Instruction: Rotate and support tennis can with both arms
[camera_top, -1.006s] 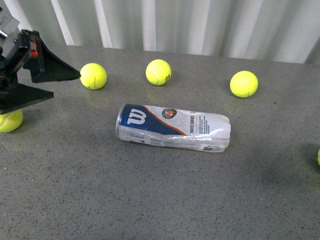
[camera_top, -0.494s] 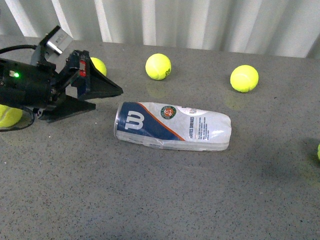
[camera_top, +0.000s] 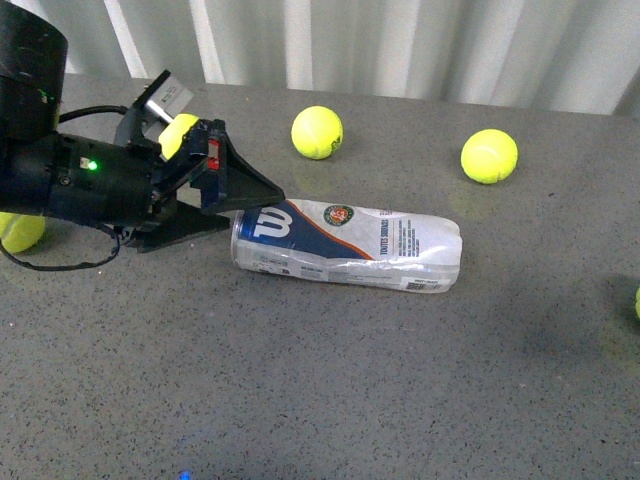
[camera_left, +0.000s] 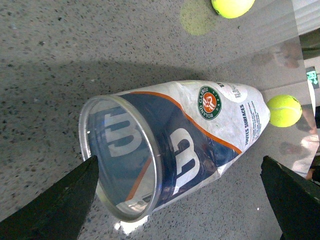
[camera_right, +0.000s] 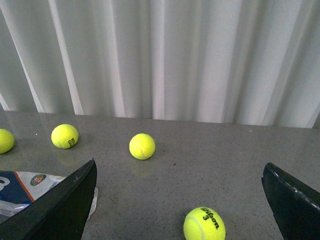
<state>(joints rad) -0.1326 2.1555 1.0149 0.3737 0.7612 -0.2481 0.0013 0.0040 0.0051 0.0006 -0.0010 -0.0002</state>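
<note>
The tennis can (camera_top: 345, 245) lies on its side in the middle of the grey table, silver rim end to the left, W logo and round emblem facing up. My left gripper (camera_top: 256, 207) is open at that rim end, one finger over the top of the rim and one low beside it. In the left wrist view the can (camera_left: 200, 125) points its open rim toward the camera, and the left gripper (camera_left: 178, 162) straddles it with fingers (camera_left: 60, 205) wide apart. My right gripper (camera_right: 178, 167) is open and empty; the can's far end (camera_right: 30, 190) shows beside one finger.
Yellow-green tennis balls lie around: two at the back (camera_top: 317, 132) (camera_top: 489, 156), one behind the left arm (camera_top: 22, 232), one at the right edge (camera_top: 637, 302). One ball (camera_right: 204, 224) lies between the right gripper's fingers on the table. A white curtain hangs behind the table.
My left arm has moved right from the left edge and brought its open gripper up to the can's rim end. The can has shifted slightly.
</note>
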